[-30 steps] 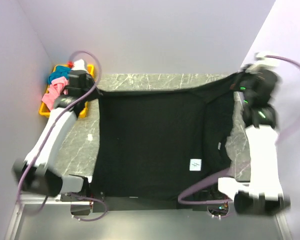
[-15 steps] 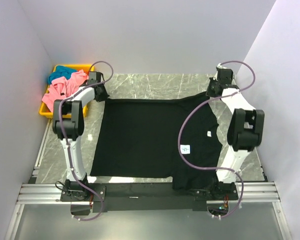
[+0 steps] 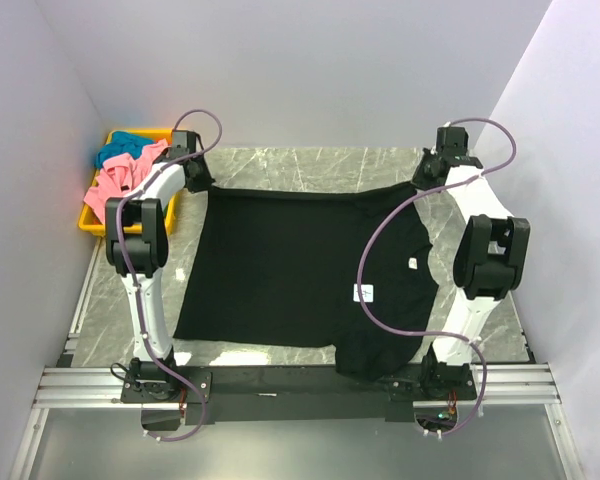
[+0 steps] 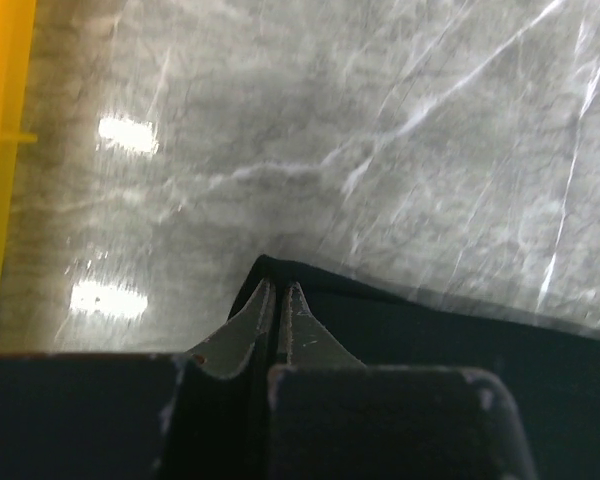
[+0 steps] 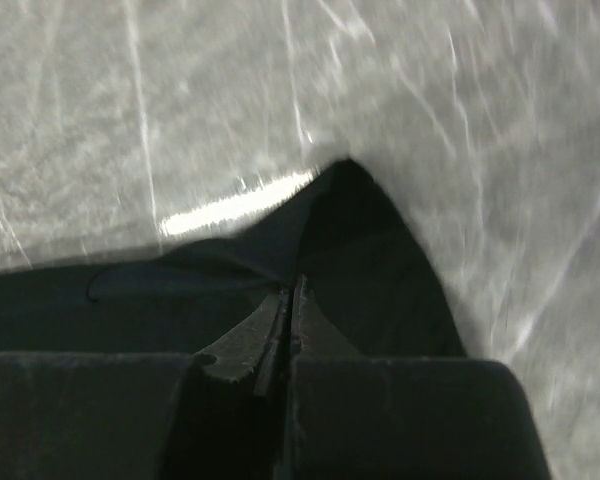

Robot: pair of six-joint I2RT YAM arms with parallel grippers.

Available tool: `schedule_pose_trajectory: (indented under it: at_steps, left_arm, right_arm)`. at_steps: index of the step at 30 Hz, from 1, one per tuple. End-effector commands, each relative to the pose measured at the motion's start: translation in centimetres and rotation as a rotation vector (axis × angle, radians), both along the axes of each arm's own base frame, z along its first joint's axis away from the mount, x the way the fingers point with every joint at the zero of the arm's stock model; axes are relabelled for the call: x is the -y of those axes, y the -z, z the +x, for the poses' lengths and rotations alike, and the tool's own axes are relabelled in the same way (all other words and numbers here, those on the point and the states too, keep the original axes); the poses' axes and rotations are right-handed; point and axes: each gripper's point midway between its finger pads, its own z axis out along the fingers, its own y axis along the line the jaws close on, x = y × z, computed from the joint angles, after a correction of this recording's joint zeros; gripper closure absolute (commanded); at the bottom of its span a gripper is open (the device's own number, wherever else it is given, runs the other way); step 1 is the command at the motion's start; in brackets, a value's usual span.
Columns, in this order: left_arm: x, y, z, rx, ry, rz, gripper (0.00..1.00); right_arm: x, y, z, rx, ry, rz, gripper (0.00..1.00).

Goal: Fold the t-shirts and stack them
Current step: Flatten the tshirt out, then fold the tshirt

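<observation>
**Item 1.** Yellow plastic bin (image 3: pixel 88 224), at the far-left edge of the grey marble-patterned table (image 3: pixel 310 163). It holds a crumpled pink t-shirt (image 3: pixel 115 187) and a crumpled teal t-shirt (image 3: pixel 126 142), heaped together and unfolded.

**Item 2.** Left gripper (image 4: pixel 278 290), low over the table just beside the bin. Its fingers (image 4: pixel 242 325) are pressed together on the far-left corner of item 3, with thin cloth pinched between the tips.

**Item 3.** Large plain black t-shirt (image 3: pixel 270 270), soft fabric, spread on the table between the two arms.
- Position: the far edge runs in a nearly straight line from one gripper to the other. The near edge reaches the table's near side.
- Condition: the left part lies flat. The right part is doubled over and rumpled, and two small white tags (image 3: pixel 364 292) show there.
- Handling, as judged: light, limp and not fragile. It has no stiffness and will sag and drag wherever it is unsupported. A shallow pinch may slip under a quick pull.
- Where to hold: best taken at corners and hems, where the doubled seam gives a thicker bite. Hold two points at once so the edge between them stays taut.

**Item 4.** Right gripper (image 5: pixel 292 290), at the far-right corner of item 3. Its fingers (image 5: pixel 242 350) are clamped on a peak of black cloth rising to the tips.
</observation>
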Motion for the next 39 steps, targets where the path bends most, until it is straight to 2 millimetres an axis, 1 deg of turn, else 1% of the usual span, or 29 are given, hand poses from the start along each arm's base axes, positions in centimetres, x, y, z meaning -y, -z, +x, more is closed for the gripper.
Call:
schedule_pose_trajectory:
  at_steps: [1,2,3,4,5,6,7,9,10,11,16,17,19,21,25,26,28,29,31,32,34,35,36,39]
  left_arm:
    - [-0.7,-4.1,-0.9,0.046,0.004,0.023,0.99]
    - [-0.8,-4.6,-1.3,0.049,0.001,0.023,0.99]
    - [-0.8,-4.2,-1.9,0.029,0.0,0.023,0.99]
    - [-0.8,-4.4,-2.2,0.026,0.001,0.019,0.99]
    - [-0.7,-4.6,-2.6,0.023,0.0,0.015,0.99]
    - [-0.6,-4.7,-2.9,0.018,0.001,0.01,0.99]
    - [-0.6,-4.9,-3.0,0.018,0.0,0.007,0.99]
    - [-0.5,-5.2,-3.6,0.005,0.003,0.002,0.99]
    - [-0.5,-5.2,-3.7,-0.001,0.001,0.002,0.99]
    - [-0.5,-5.4,-3.8,0.001,0.0,0.003,0.99]
    - [-0.5,-5.4,-4.5,-0.027,-0.004,-0.001,0.99]
    - [-0.5,-5.4,-4.8,-0.033,-0.004,-0.001,0.99]
    - [-0.7,-5.4,-5.0,-0.041,-0.013,0.003,0.99]
    - [-0.7,-5.2,-5.4,-0.058,-0.012,0.003,0.99]
    - [-0.7,-5.0,-6.1,-0.072,-0.016,-0.004,0.99]
    - [-0.7,-4.7,-6.5,-0.081,-0.015,-0.003,0.99]
    - [-0.8,-4.3,-6.9,-0.095,-0.017,0.0,0.99]
    - [-0.8,-3.9,-7.3,-0.105,-0.019,0.004,0.99]
    - [-1.0,-3.4,-7.7,-0.115,-0.023,0.007,0.99]
    - [-1.0,-2.7,-8.2,-0.131,-0.026,0.007,0.99]
    - [-1.1,-2.0,-8.6,-0.144,-0.035,0.005,0.99]
    - [-1.0,-1.1,-9.2,-0.167,-0.04,0.002,0.99]
    - [-1.0,-0.7,-9.5,-0.178,-0.045,-0.001,0.99]
    - [-1.0,0.6,-10.4,-0.208,-0.057,-0.007,0.99]
  right_arm:
    - [0.2,-2.6,-2.9,-0.011,0.092,0.028,1.0]
    - [0.0,-2.2,-3.6,-0.036,0.107,0.042,1.0]
    - [-0.1,-1.6,-4.4,-0.061,0.109,0.048,1.0]
    - [-0.2,-1.9,-5.0,-0.062,0.116,0.056,1.0]
    - [-0.5,-1.2,-5.9,-0.09,0.124,0.072,1.0]
    - [-0.7,-1.2,-6.3,-0.094,0.121,0.087,1.0]
    - [-0.8,-1.7,-6.8,-0.085,0.123,0.094,1.0]
    - [-1.3,-1.5,-7.7,-0.101,0.123,0.114,1.0]
    - [-1.5,-2.0,-8.0,-0.094,0.119,0.123,1.0]
    - [-1.6,-2.0,-8.5,-0.101,0.124,0.13,1.0]
    - [-2.5,-3.3,-9.7,-0.094,0.105,0.173,1.0]
    - [-2.7,-3.2,-10.1,-0.105,0.104,0.181,1.0]
    - [-2.9,-3.6,-10.6,-0.103,0.1,0.192,1.0]
    - [-3.5,-3.5,-11.2,-0.121,0.089,0.222,1.0]
    - [-4.1,-3.3,-12.4,-0.139,0.085,0.251,1.0]
    - [-4.2,-2.5,-12.9,-0.162,0.088,0.256,1.0]
    - [-4.2,-2.2,-13.4,-0.165,0.093,0.255,1.0]
    - [-4.2,-1.5,-14.0,-0.181,0.097,0.253,1.0]
    - [-3.8,-1.1,-14.5,-0.185,0.112,0.237,1.0]
    - [-3.7,-0.2,-15.0,-0.2,0.118,0.232,1.0]
    - [-3.5,0.6,-15.5,-0.213,0.134,0.221,1.0]
    - [-3.4,1.6,-16.0,-0.231,0.142,0.22,1.0]
    - [-3.3,2.1,-16.2,-0.237,0.15,0.216,1.0]
    - [-2.4,3.9,-16.8,-0.262,0.205,0.187,1.0]
